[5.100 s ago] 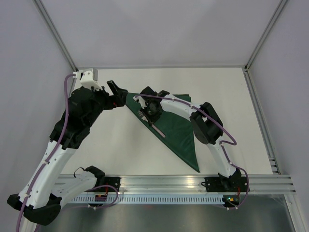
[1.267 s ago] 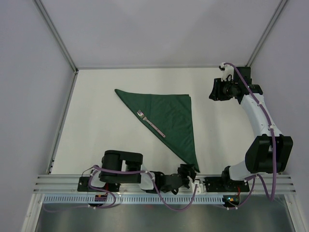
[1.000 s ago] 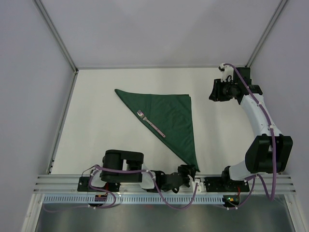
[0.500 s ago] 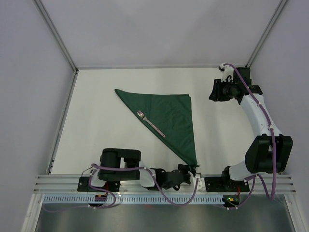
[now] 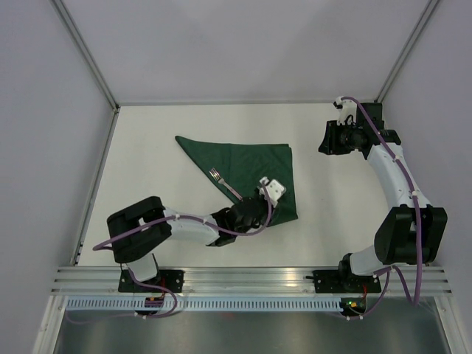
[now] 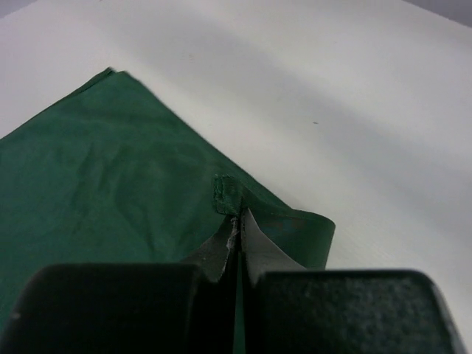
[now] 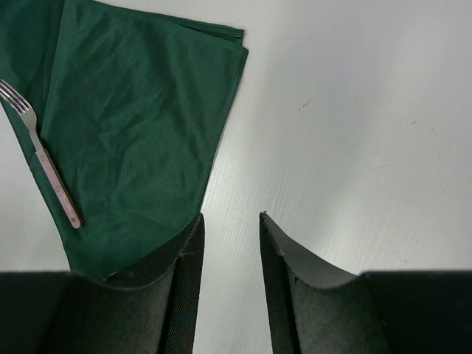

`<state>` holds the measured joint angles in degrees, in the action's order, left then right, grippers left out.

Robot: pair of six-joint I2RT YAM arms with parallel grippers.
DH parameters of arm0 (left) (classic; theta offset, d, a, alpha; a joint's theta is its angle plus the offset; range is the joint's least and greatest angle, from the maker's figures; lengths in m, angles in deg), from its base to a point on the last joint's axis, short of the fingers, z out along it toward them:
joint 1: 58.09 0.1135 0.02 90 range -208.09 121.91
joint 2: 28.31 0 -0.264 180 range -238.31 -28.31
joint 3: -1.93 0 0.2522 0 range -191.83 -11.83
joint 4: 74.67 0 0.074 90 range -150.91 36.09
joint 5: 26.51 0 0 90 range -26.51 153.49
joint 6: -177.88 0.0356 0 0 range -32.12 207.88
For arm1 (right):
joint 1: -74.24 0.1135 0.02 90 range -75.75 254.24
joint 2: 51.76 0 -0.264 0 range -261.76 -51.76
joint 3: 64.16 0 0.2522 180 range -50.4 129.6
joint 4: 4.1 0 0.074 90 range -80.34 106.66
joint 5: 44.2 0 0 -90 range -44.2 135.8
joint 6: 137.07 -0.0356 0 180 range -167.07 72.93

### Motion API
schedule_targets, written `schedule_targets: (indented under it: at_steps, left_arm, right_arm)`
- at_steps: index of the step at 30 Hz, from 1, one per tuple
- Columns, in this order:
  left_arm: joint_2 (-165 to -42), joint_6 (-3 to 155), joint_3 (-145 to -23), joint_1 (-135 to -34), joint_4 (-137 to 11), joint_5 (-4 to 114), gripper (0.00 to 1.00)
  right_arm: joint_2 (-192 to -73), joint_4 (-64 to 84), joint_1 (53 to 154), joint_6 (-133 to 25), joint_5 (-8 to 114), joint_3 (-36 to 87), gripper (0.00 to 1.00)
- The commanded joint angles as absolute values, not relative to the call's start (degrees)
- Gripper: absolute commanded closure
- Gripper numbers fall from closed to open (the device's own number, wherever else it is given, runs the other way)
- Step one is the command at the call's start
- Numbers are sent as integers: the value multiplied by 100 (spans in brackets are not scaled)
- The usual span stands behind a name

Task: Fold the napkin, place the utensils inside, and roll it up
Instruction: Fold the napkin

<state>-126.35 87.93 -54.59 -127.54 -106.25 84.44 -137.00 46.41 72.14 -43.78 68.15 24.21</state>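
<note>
Two arms in view, one busy. L gripper [image 5: 265, 198] is reached out low over the table [image 5: 162, 155] and is held above the napkin [image 5: 254, 162]; in the L wrist cam its fingers [image 6: 221, 247] are pinched tight on a small tuft of green cloth, no gap showing between the tips. That pinched corner is held up off the table w/ a rounded fold just to its right, so the near end of the napkin lies doubled back over itself; the far part is flat, a folded triangle, approx mid-table. Fork [image 5: 223, 183] lies on the cloth along its left slanting edge, tines toward the far side, handle end running under the L arm in the top cam. R gripper [image 5: 324, 140] hangs well apart from the napkin, off by the far-right side; R wrist cam shows its jaws narrowly parted w/ nothing between them, bare table below.
</note>
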Motion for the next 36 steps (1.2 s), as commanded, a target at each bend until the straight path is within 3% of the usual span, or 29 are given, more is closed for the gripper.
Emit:
schedule_targets:
  at_steps: [1,8,16,36]
  left_arm:
    - [-12184,7410,-5367,-12147,-10266,8256,98]
    - [-11910,6468,-5068,-10847,-9809,8142,98]
    - [-11937,6028,-4875,-10064,-9756,7940,98]
    - [-11989,5606,-4576,-9272,-9712,7641,98]
  right_arm:
    - [-13640,4482,7196,-4373,6926,2422,58]
    - [-13649,4508,7205,-4382,6988,2413,59]
    - [-13675,4517,7205,-4408,7032,2395,59]
    - [-13816,4534,7214,-4408,7102,2378,59]
